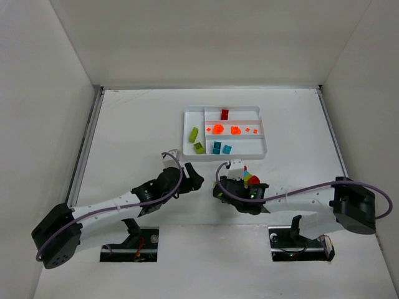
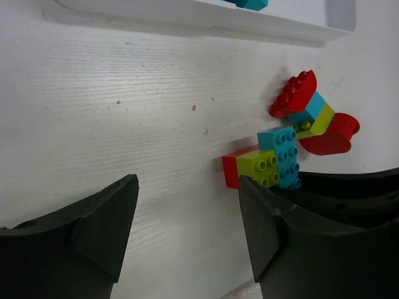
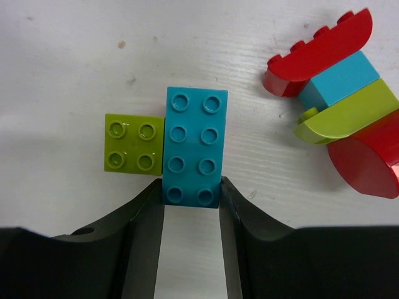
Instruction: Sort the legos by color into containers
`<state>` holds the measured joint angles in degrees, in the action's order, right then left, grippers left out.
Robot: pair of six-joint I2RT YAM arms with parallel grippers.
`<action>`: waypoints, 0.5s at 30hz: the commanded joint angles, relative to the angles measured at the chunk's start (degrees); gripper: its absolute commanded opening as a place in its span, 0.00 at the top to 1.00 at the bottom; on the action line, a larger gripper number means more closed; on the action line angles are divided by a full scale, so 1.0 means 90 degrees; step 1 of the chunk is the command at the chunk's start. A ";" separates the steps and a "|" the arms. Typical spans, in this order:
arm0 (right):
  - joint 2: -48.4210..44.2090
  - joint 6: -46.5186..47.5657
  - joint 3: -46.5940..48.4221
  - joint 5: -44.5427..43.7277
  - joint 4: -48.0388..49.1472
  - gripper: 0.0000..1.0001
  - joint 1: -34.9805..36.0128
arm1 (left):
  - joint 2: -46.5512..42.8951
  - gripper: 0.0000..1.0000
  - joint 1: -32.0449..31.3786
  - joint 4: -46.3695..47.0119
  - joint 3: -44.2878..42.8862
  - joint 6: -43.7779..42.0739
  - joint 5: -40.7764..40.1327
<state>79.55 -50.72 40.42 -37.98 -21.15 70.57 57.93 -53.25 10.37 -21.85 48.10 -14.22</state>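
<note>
My right jaws grip the teal brick point(image 3: 193, 148), green brick point(image 3: 131, 143) just left of them; left jaws open, empty. Next I'd guess: pry teal free.

One tray point(image 1: 249, 147), two arms point(image 1: 112, 205), two lime legos point(image 1: 194, 132), two teal legos point(image 1: 216, 147) inside

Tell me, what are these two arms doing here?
A robot is sorting bricks by colour into a white tray, which already holds several. The right gripper is clamped on a teal brick beside a green brick. The left gripper hangs open over the table nearby.
</note>
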 commanded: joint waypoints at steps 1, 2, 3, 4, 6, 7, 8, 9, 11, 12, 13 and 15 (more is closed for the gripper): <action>-0.0653 0.0205 0.0040 -0.0214 0.0551 0.71 -0.0023 | -0.0313 0.35 0.0170 0.0867 0.0191 0.0622 0.0212; -0.0781 0.0293 0.0011 -0.0185 0.0698 0.71 -0.0062 | -0.0381 0.34 0.0199 0.1072 0.0249 0.0710 0.0261; -0.0879 0.0390 -0.0019 -0.0117 0.0864 0.71 -0.0149 | -0.0440 0.32 0.0219 0.1287 0.0317 0.0798 0.0329; -0.0938 0.0498 -0.0029 0.0000 0.1010 0.71 -0.0228 | -0.0489 0.31 0.0219 0.1511 0.0376 0.0866 0.0378; -0.1026 0.0615 -0.0038 0.0253 0.1294 0.71 -0.0374 | -0.0529 0.30 0.0248 0.1902 0.0493 0.1003 0.0427; -0.1036 0.0664 -0.0029 0.0361 0.1421 0.71 -0.0433 | -0.0529 0.30 0.0268 0.2069 0.0532 0.1071 0.0437; -0.1036 0.0713 -0.0009 0.0449 0.1538 0.71 -0.0492 | -0.0519 0.30 0.0278 0.2215 0.0562 0.1140 0.0437; -0.1036 0.0762 0.0010 0.0527 0.1636 0.71 -0.0521 | -0.0480 0.30 0.0278 0.2362 0.0581 0.1189 0.0476; -0.0987 0.0821 0.0069 0.0635 0.1802 0.71 -0.0599 | -0.0402 0.30 0.0297 0.2597 0.0601 0.1257 0.0612; -0.0958 0.0850 0.0108 0.0684 0.1851 0.71 -0.0638 | -0.0353 0.30 0.0297 0.2704 0.0611 0.1296 0.0661; -0.0929 0.0889 0.0156 0.0733 0.1890 0.71 -0.0658 | -0.0285 0.31 0.0297 0.2821 0.0621 0.1306 0.0720; -0.0890 0.0928 0.0225 0.0782 0.1988 0.71 -0.0678 | -0.0119 0.31 0.0297 0.2988 0.0621 0.1326 0.0827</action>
<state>71.09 -44.21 40.34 -32.71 -8.56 64.86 55.53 -50.89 30.11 -17.21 57.98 -9.04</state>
